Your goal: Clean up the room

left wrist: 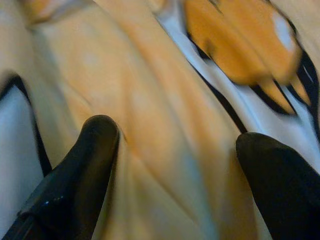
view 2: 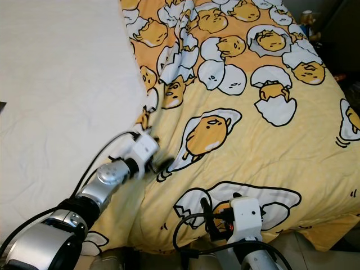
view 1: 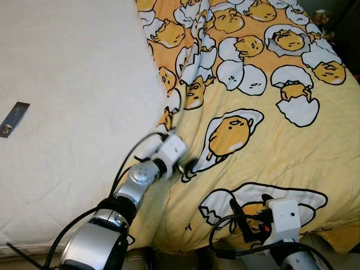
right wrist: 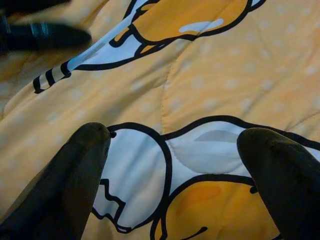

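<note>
the yellow egg-print blanket point(view 1: 270, 129) is spread over the right part of the bed, its folded edge running away from the robot along the bare white mattress point(view 1: 67, 101). the left gripper point(left wrist: 175, 165) is spread over the blanket, in from that edge; the right gripper point(right wrist: 172, 165) is held spread over the blanket's near end. a small dark card point(view 1: 14, 118) lies on the mattress, unreadable.

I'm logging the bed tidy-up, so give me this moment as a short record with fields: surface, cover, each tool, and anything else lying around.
surface: bare white mattress
cover: yellow egg-print blanket, spread over the robot's right part of the bed, edge bunched beside the mattress
left tool: open, fingers either side of a blanket fold
right tool: open, over the blanket near the bed's foot
other: small dark card on the mattress
</note>
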Available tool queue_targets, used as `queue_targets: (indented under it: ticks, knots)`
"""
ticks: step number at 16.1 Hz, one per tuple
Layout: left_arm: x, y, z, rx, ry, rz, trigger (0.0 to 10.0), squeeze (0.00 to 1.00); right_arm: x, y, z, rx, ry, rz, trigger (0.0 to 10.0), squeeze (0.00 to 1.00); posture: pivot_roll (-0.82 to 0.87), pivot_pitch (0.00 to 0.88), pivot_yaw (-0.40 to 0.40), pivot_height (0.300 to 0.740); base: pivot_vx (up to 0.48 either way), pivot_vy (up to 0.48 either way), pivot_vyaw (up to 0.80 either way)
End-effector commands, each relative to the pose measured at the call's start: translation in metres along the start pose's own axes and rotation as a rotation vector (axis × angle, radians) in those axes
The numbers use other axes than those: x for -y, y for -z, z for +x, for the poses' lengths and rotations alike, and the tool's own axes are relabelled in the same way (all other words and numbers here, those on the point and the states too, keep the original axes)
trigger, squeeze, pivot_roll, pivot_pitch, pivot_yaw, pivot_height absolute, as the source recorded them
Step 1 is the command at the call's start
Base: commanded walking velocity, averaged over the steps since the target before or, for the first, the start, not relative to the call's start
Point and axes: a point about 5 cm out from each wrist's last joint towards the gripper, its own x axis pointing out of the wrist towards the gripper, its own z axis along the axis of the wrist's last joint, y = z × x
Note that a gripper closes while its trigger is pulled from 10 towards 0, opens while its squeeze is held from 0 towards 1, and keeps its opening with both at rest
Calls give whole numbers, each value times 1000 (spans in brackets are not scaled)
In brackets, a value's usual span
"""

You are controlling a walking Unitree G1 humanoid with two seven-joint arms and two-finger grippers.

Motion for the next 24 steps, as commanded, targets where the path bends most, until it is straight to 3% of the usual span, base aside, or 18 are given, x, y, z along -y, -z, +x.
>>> queue_targets:
  ticks: [1, 2, 4, 7, 8, 9, 24]
  knots:
    - [-25, -16, -3, 82, -131, -88, 10000, 0, 2, 5, -2, -25, 14, 4, 10000, 0, -217, 235, 19, 740, 0, 0, 0]
    - [-47, -29, -7, 141, -227, -168, 10000, 0, 2, 6, -2, -25, 17, 5, 10000, 0, -218, 234, 19, 740, 0, 0, 0]
    - [-78, -42, -15, 179, -339, -219, 10000, 0, 2, 6, -2, -24, 17, 5, 10000, 0, -218, 229, 18, 740, 0, 0, 0]
    - [-102, -38, -24, 120, -425, -315, 10000, 0, 1, 6, -2, -26, 12, 6, 10000, 0, -217, 224, 14, 740, 0, 0, 0]
    - [-104, -21, -29, 37, -447, -470, 10000, 0, 0, 7, -3, -30, 6, 5, 10000, 0, -224, 233, 6, 740, 0, 0, 0]
    - [-102, -15, -30, 8, -444, -529, 10000, 0, 0, 6, -4, -31, 5, 5, 10000, 0, -224, 233, 6, 740, 0, 0, 0]
    - [-102, -15, -30, 8, -444, -529, 10000, 0, 0, 6, -4, -31, 5, 5, 10000, 0, -224, 233, 6, 740, 0, 0, 0]
